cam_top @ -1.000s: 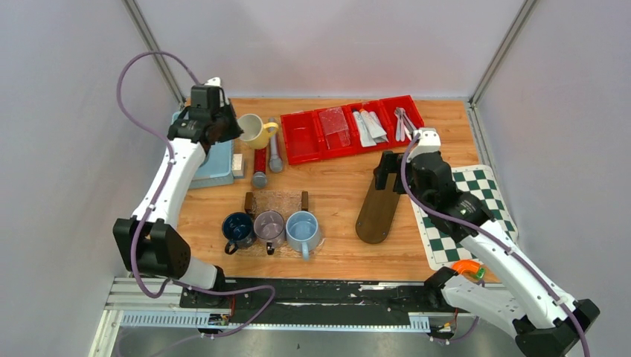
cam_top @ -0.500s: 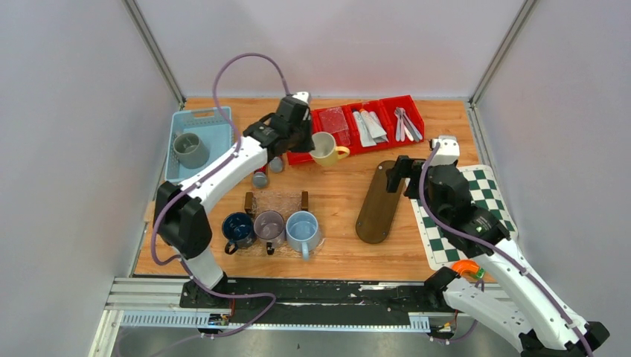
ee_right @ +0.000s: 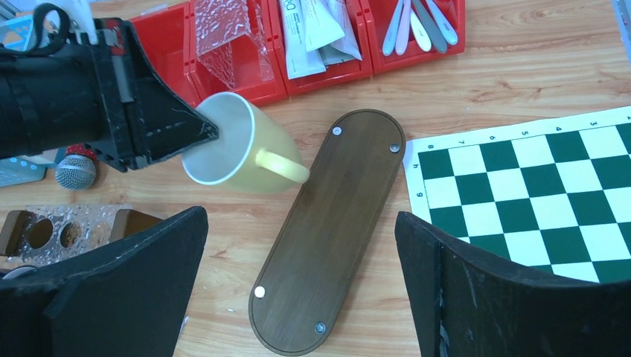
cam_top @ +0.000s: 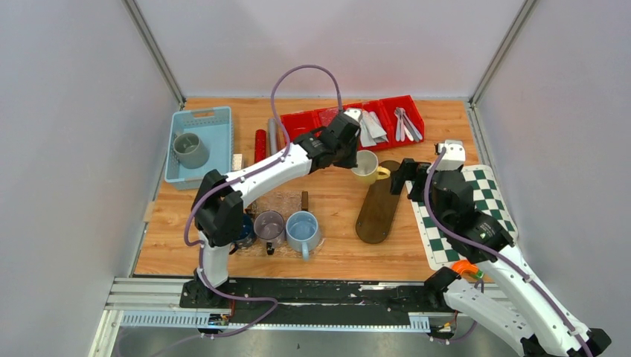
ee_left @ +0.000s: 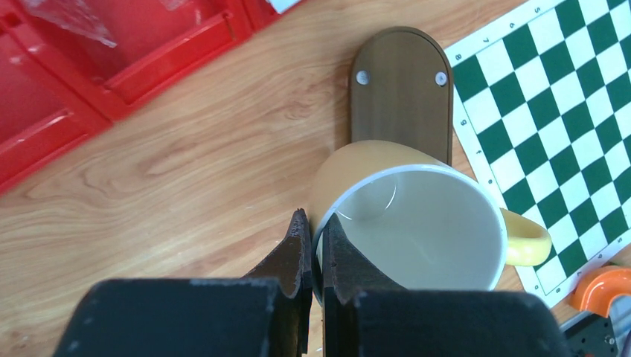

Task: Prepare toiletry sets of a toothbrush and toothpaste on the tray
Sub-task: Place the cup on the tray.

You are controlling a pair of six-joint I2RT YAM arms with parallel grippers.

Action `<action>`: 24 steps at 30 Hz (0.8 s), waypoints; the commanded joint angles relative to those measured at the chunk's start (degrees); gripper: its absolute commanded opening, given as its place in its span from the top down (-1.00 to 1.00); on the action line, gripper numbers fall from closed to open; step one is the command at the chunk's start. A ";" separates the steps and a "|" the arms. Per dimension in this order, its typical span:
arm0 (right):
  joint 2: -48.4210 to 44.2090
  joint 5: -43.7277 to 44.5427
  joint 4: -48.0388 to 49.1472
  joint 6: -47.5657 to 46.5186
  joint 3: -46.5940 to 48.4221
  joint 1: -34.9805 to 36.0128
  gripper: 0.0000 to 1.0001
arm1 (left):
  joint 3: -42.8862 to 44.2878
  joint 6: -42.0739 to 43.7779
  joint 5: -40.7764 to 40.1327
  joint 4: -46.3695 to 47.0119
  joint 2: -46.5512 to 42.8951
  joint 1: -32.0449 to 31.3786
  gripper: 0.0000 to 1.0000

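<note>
My left gripper (cam_top: pixel 351 158) (ee_left: pixel 316 223) is shut on the rim of a yellow mug (cam_top: pixel 366 166) (ee_left: pixel 409 216) (ee_right: pixel 238 145). It holds the mug tilted just above the far end of the dark oval wooden tray (cam_top: pixel 378 207) (ee_left: pixel 402 89) (ee_right: pixel 327 230). Toothpaste tubes (cam_top: pixel 370 128) (ee_right: pixel 312 26) and plastic spoons (cam_top: pixel 404 123) (ee_right: pixel 420 22) lie in the red bins at the back. My right gripper (cam_top: pixel 405 175) (ee_right: pixel 300 216) is open and empty, above the tray's right side.
A chessboard mat (cam_top: pixel 469 216) lies right of the tray. Three mugs (cam_top: pixel 269 223) stand front left by a wooden rack (cam_top: pixel 279 201). A blue basket (cam_top: pixel 216 160) with a grey cup sits back left. Red and grey cylinders (cam_top: pixel 260 141) lie beside the bins.
My left arm has swung right, carrying the yellow mug from the back left to the tray's far end. My right gripper has drawn back a little to the right.
</note>
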 commanded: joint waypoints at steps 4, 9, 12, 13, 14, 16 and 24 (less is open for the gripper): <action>-1.22 1.61 1.68 1.09 -0.84 -0.33 -1.00 | 4.99 -1.53 -0.66 5.85 2.39 -3.37 0.97; -1.61 1.93 1.61 1.39 -1.13 -0.32 -1.00 | 6.04 -1.83 -0.60 5.82 5.11 -4.74 0.93; -1.96 2.05 1.53 1.41 -1.35 -0.30 -1.00 | 6.45 -2.19 -0.28 5.82 6.11 -5.47 0.92; -1.98 2.19 1.48 1.42 -1.47 -0.31 -1.00 | 6.59 -2.13 -0.81 5.75 6.55 -5.87 0.91; -2.08 2.22 1.50 1.42 -1.54 -0.32 -1.00 | 6.73 -2.11 -1.09 5.63 6.77 -6.01 0.90; -2.12 2.30 1.39 1.42 -1.71 -0.35 -1.00 | 6.74 -2.27 -1.13 5.49 7.29 -6.32 0.85; -2.51 2.80 1.27 1.16 -2.18 -0.38 -1.00 | 7.33 -2.02 -0.32 4.48 8.15 -7.17 0.33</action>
